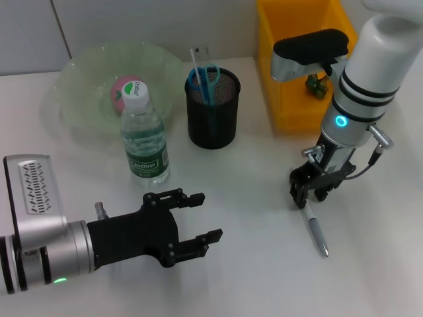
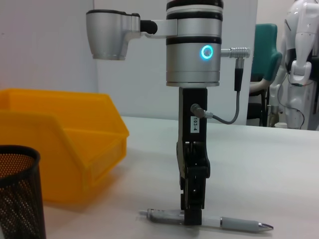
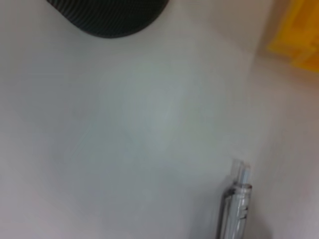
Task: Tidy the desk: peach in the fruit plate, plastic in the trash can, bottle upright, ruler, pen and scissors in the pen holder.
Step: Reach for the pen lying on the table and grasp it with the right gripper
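Observation:
A grey pen (image 1: pixel 317 231) lies on the white desk at the right. My right gripper (image 1: pixel 310 193) stands straight down over its far half, fingers apart on either side of it; the left wrist view shows the right gripper (image 2: pixel 193 216) reaching the desk across the pen (image 2: pixel 239 223). The pen (image 3: pixel 233 206) rests flat. The black mesh pen holder (image 1: pixel 213 109) holds blue-handled scissors (image 1: pixel 206 76) and a ruler (image 1: pixel 196 58). The bottle (image 1: pixel 143 135) stands upright. A peach (image 1: pixel 122 89) sits in the green fruit plate (image 1: pixel 86 72). My left gripper (image 1: pixel 205 216) hovers open near the front, holding nothing.
A yellow bin (image 1: pixel 291 99) stands at the back right with a small green thing (image 1: pixel 317 86) inside. It also shows in the left wrist view as the yellow bin (image 2: pixel 60 149), beside the pen holder (image 2: pixel 17 194).

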Robot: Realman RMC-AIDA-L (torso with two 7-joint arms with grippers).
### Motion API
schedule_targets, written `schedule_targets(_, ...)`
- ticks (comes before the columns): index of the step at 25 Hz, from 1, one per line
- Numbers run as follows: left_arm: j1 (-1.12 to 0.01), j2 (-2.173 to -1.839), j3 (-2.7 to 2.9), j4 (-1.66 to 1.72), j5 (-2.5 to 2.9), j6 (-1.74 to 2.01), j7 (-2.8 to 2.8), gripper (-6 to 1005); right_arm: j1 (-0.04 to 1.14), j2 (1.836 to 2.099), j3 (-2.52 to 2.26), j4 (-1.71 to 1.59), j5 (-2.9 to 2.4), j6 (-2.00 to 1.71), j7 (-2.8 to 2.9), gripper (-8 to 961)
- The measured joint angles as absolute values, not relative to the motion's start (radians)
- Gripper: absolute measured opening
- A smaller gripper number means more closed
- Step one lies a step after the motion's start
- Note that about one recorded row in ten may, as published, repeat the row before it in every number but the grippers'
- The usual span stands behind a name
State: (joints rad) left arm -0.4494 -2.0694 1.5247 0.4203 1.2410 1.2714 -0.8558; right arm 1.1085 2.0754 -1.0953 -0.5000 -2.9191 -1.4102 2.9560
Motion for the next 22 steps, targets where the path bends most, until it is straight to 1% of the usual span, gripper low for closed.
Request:
schedule_targets(4,-0.449,-2.069,1.525,0.418,1.241,1.272,-0.856,671,1.104,2.077,-1.095,-0.500,-2.919,-1.410,2.956,420)
schedule_targets(6,-0.449,-2.069,1.525,0.418,1.241,1.272,-0.856,671,1.097,2.077,-1.095,-0.514,-2.919,-1.417,2.956,372)
schedule_targets(13,-0.444,-2.069,1.525,0.418,1.241,1.278,-0.856,671,1.067,2.077,-1.095,-0.593,-2.919,-1.448,2.956,325)
schedule_targets(22,-0.442,-2.068,1.525,0.422,1.241,1.282,-0.856,671,1.054,2.077,-1.095,-0.605,-2.919,-1.454,2.956,292)
